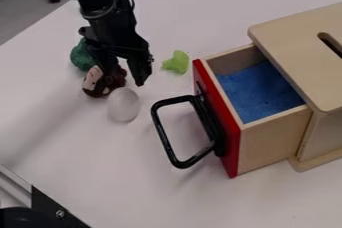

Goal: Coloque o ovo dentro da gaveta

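The gripper (pixel 125 76) hangs at the upper left of the table, its two fingers apart and nothing held between them. A white egg (pixel 123 105) lies on the table just below and in front of the fingertips. To the right, the wooden drawer (pixel 272 144) is pulled out of its box, with a red front, a black loop handle and a blue lining inside. The drawer's interior shows from above, partly covered by the box top.
A brown toy with a light face (pixel 100 82) lies beside the egg, partly behind the gripper. A dark green object (pixel 82 56) sits behind it. A light green piece (pixel 176 62) lies between gripper and drawer. The drawer handle (pixel 162 133) juts out toward the left.
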Controlling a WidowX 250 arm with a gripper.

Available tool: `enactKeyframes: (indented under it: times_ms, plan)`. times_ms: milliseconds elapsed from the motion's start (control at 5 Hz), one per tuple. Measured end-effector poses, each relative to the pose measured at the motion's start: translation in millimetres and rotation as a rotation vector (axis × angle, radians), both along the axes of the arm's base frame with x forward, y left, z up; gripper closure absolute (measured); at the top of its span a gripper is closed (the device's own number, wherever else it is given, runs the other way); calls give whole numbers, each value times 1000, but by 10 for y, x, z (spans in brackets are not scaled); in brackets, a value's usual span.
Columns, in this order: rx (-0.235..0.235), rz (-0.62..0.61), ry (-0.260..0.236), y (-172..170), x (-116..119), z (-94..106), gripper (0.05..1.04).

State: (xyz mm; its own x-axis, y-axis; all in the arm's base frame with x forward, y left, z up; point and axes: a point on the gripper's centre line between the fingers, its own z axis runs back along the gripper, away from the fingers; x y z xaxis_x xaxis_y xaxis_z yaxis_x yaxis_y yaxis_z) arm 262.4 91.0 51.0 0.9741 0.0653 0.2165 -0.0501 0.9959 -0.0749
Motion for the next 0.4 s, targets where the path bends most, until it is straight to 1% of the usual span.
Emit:
enactKeyframes:
  times_ms: [200, 400]
  plan:
    - [-15, 0, 25, -27, -38, -69, 85]
    - [-139, -46, 65, -29, -127, -242, 85]
